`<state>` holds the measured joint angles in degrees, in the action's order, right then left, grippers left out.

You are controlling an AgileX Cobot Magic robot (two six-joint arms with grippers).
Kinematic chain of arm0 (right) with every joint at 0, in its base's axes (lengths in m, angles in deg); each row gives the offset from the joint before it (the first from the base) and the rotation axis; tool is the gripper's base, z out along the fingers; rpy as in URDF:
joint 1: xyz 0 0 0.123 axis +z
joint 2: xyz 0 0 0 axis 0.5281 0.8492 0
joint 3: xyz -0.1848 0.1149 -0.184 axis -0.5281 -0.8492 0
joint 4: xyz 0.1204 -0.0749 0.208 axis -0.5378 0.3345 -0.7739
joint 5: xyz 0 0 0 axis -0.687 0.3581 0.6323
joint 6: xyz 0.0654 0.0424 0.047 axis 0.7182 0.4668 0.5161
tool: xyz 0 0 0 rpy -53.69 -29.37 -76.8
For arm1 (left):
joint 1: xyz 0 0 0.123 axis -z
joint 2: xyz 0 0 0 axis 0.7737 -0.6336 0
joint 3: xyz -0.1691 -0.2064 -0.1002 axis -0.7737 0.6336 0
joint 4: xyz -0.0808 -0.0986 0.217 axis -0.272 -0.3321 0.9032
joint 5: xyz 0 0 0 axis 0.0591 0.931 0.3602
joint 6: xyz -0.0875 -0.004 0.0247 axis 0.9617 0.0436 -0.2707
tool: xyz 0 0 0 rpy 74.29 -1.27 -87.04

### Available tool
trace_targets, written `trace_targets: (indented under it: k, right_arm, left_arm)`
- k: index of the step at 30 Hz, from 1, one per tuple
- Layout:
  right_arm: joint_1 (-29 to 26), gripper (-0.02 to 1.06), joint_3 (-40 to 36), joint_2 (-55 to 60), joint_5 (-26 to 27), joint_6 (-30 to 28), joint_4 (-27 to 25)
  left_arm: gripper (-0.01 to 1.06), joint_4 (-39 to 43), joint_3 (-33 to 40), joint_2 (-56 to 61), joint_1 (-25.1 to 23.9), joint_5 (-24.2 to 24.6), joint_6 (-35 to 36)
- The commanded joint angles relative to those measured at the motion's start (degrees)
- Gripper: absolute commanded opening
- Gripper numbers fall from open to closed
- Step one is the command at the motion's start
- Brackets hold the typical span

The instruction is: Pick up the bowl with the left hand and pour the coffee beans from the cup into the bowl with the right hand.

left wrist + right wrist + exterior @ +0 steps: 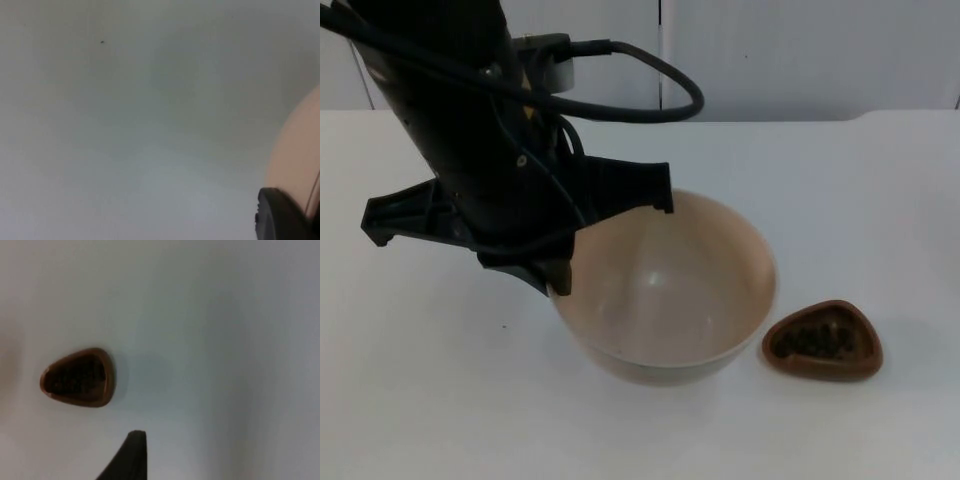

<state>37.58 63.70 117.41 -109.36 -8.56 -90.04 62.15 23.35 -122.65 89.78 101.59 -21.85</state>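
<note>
White table top [430, 420] runs back to the grey partition wall [800, 55], and on it you have the large round cream bowl [670, 290], smooth and pale inside, with nothing in it. Your left gripper [558, 282] is down at the bowl's rim on the side nearest the left arm, and one black fingertip [558, 276] lies against that rim; in the left wrist view a black fingertip [280, 217] lies against the bowl's cream outer wall [295, 155], so the gripper looks clenched on the rim with the wall between its fingers. You cannot tell from these views whether the bowl is lifted or resting on the table; it looks slightly tilted, its far rim from the gripper sitting lower. Just beyond the bowl, on the side away from the left gripper, sits the small brown rounded-triangle cup [823, 343] with dark coffee beans [815, 342] inside; it stands close beside the bowl but apart from it, upright on the table. In the right wrist view you see the same brown cup [77, 377] on the table, well ahead of the right gripper's one visible black fingertip [131, 455] and clear of it; that gripper is released.
</note>
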Motion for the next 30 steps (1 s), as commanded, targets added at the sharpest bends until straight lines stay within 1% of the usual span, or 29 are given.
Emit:
trace_targets:
  k: [1,5,6,7,11,12,15,16,19,20,21,23,27,30]
  right_arm:
    - [1.25,1.05,0.4,1.67,0.99,-0.44,-0.59]
    - [6.27,1.05,1.33,6.68,2.46,-0.24,-0.59]
    - [7.59,1.05,1.99,8.15,2.46,0.6,-0.59]
    - [7.59,1.05,1.99,8.15,2.46,0.6,-0.59]
    - [13.04,1.05,6.03,14.01,2.46,3.71,0.34]
    - [13.04,1.05,6.03,14.01,2.46,3.71,0.34]
    - [16.04,1.05,8.75,17.28,2.25,5.88,0.6]
    - [16.04,1.05,8.75,17.28,2.25,5.88,0.6]
    - [19.09,1.05,10.78,20.16,1.94,8.96,3.41]
    - [19.09,1.05,10.78,20.16,1.94,8.96,3.41]
    - [20.48,1.05,11.59,21.6,1.43,11.64,6.47]
    - [22.14,1.05,11.97,23.11,1.17,14.38,9.41]
    - [22.55,1.05,12.11,25.14,1.17,16.74,9.71]
    - [22.55,1.05,12.11,26.14,1.17,18.09,10.94]
  left_arm:
    - [0.0,0.18,0.24,0.41,0.26,0.16,0.41]
    - [0.0,0.07,0.24,0.41,0.26,0.16,0.41]
    - [0.0,0.07,0.24,0.41,0.26,0.16,0.41]
    - [0.0,0.07,0.24,0.41,0.26,0.16,0.41]
    - [0.0,0.07,0.24,0.41,0.26,0.16,0.41]
    - [0.0,0.07,0.24,0.41,0.26,0.16,0.41]
    - [0.0,0.07,0.24,0.41,0.26,0.16,0.41]
    - [0.0,0.07,0.24,0.41,0.26,0.16,0.41]
    - [0.0,0.07,0.24,0.41,0.26,0.16,0.41]
    - [0.0,0.07,0.24,0.41,0.26,0.16,0.41]
    - [0.0,0.07,0.24,0.41,0.26,0.16,0.41]
    - [0.0,0.07,0.24,0.41,0.26,0.16,0.41]
    - [0.0,0.07,0.24,0.41,0.26,0.16,0.41]
    - [0.0,0.07,0.24,0.41,0.26,0.16,0.41]
